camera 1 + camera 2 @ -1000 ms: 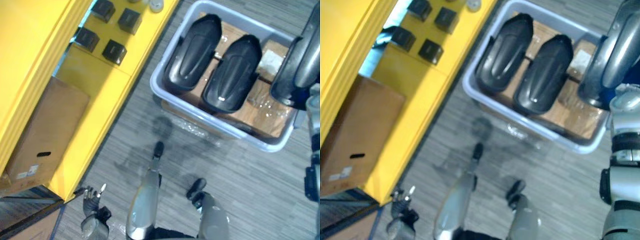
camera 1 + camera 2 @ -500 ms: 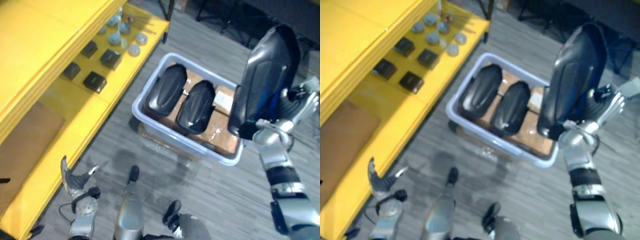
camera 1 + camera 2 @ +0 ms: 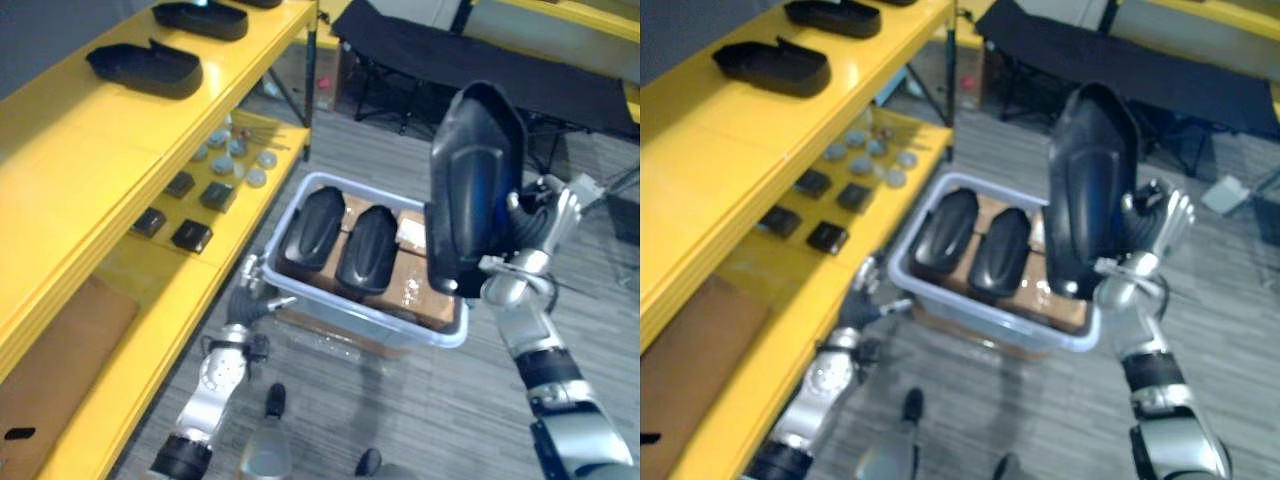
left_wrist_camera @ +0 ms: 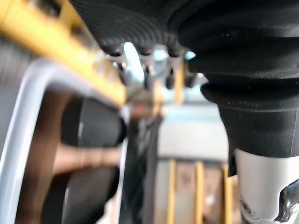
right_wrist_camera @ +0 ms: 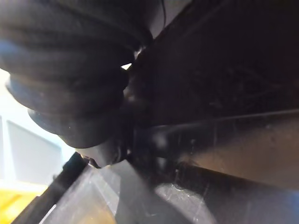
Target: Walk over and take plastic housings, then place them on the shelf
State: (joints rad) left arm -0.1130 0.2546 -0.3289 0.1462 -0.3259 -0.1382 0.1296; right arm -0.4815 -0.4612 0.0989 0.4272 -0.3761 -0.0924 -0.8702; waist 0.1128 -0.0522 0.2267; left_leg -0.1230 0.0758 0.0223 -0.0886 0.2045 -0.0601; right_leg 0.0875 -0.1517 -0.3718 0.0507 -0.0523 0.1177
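Left eye view: the right hand grips a black plastic housing by its right-hand edge, holding it upright and raised over the 3 o'clock end of the grey bin. Inside the bin, two spare housings lie side by side. The left hand, fingers loosely spread, hangs at the bin's 8 o'clock corner. At 10 o'clock, the yellow shelf bears three shelved housings.

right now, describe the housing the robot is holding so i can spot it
Find the grey bin on the floor beside the yellow shelf. Above its end away from the shelf, the right hand holds a black housing. Unlike the two housings lying in the bin, it stands upright in the air.
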